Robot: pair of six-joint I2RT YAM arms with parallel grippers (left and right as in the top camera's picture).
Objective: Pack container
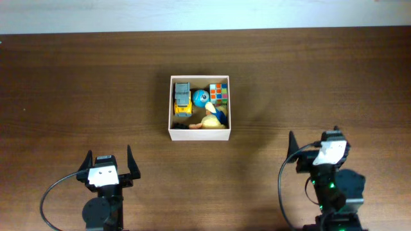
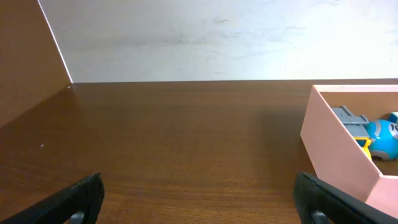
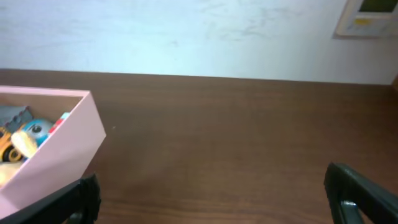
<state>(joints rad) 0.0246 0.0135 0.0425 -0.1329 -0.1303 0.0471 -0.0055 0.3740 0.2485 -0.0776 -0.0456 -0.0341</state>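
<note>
Showing the overhead view: the container (image 1: 200,134) sits just above the middle of the frame on the brown table (image 1: 64,77). It holds a yellow truck (image 1: 183,98), a blue round toy (image 1: 200,97), a coloured cube (image 1: 219,92) and a duck-like toy (image 1: 212,120). The left gripper (image 1: 108,159) at lower left and the right gripper (image 1: 313,140) at lower right both stand wide open and empty, well apart from the box.

Left wrist view: the container (image 2: 336,149) occupies the right edge, ahead and to the side of the spread, empty left gripper (image 2: 199,202).

Right wrist view: the container (image 3: 56,152) lies at the left edge, ahead and to the side of the right gripper (image 3: 211,199), likewise splayed and holding nothing.

No loose toy shows in any view, so packing appears complete or nearly so. Any further move would first call for finding another item, since neither arm is set over the box.
</note>
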